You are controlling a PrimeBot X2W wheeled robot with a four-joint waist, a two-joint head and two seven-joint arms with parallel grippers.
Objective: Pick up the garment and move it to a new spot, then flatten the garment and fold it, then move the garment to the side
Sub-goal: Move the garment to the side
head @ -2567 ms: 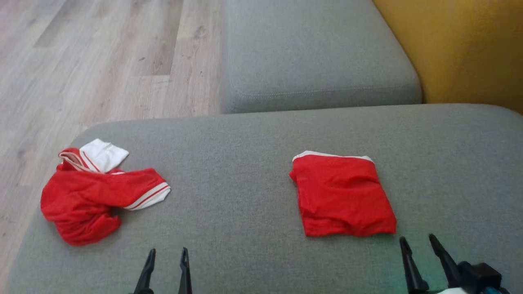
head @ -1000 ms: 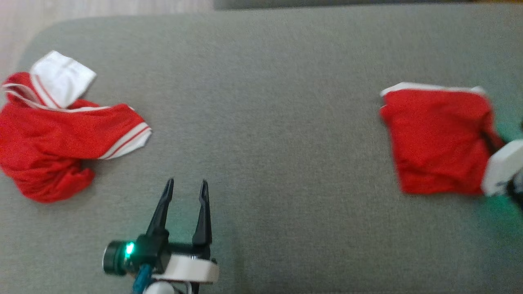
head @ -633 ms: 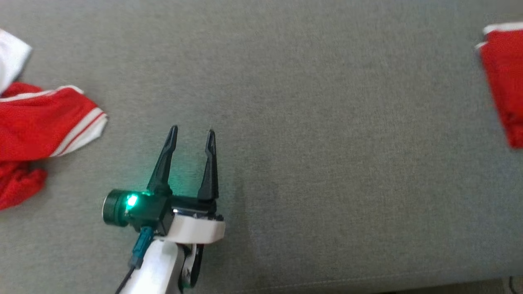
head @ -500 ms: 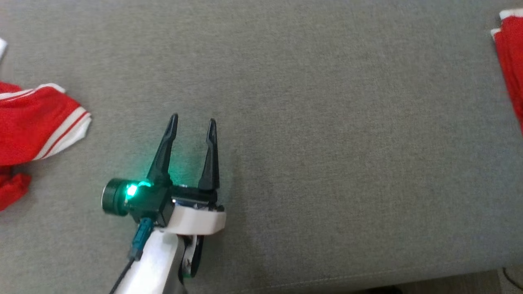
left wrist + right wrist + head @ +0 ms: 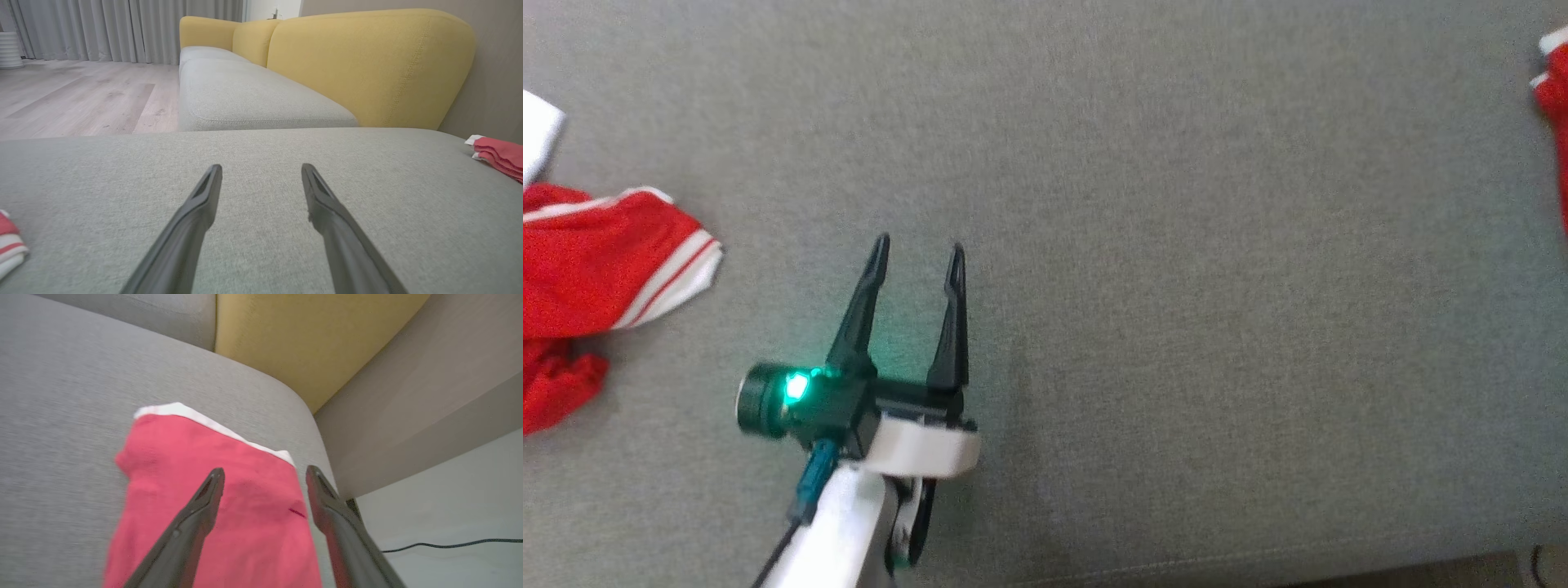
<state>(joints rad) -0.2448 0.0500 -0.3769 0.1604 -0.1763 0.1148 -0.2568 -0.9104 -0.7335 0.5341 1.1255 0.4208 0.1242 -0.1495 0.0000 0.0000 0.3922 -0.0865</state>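
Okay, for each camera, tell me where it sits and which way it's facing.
Head view: on the head, looking steeply down at the grey cushion; left gripper and pale forearm show.
Left wrist view: low over the cushion, facing the yellow backrest and wood floor; its open fingers show.
Right wrist view: above the folded red garment at the cushion's corner; right gripper open.
Shared: head and left wrist views both catch that garment's edge at right.

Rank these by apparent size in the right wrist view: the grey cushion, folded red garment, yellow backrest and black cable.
1. grey cushion
2. folded red garment, enlarged by its nearness to the camera
3. yellow backrest
4. black cable
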